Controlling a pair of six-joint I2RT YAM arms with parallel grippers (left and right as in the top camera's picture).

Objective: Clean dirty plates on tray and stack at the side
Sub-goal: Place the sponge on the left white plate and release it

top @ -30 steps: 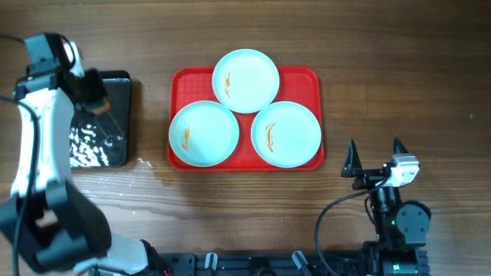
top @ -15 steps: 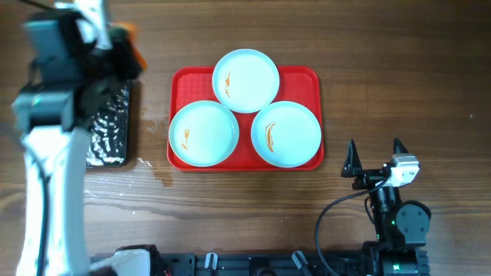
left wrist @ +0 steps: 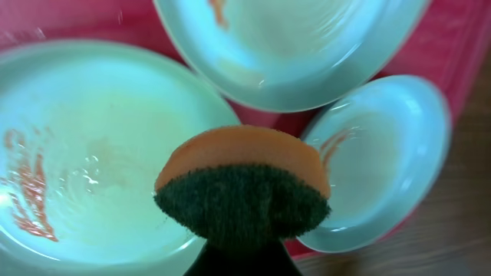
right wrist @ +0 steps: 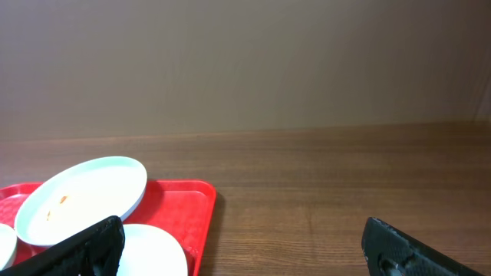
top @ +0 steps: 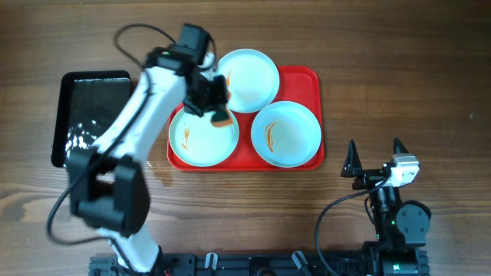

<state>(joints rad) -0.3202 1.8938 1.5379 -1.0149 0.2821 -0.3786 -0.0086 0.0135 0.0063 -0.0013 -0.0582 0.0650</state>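
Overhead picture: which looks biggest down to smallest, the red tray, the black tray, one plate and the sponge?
1. red tray
2. black tray, partly hidden
3. plate; all three plates look the same size
4. sponge

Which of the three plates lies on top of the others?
The far plate, at the back of the tray: its rim overlaps the front-left plate and the front-right plate.

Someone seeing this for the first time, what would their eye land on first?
The bright red tray mid-table, carrying three pale plates streaked orange. Right over it, the left gripper holds an orange-and-green sponge where the plates meet. A glistening black tray lies at far left.
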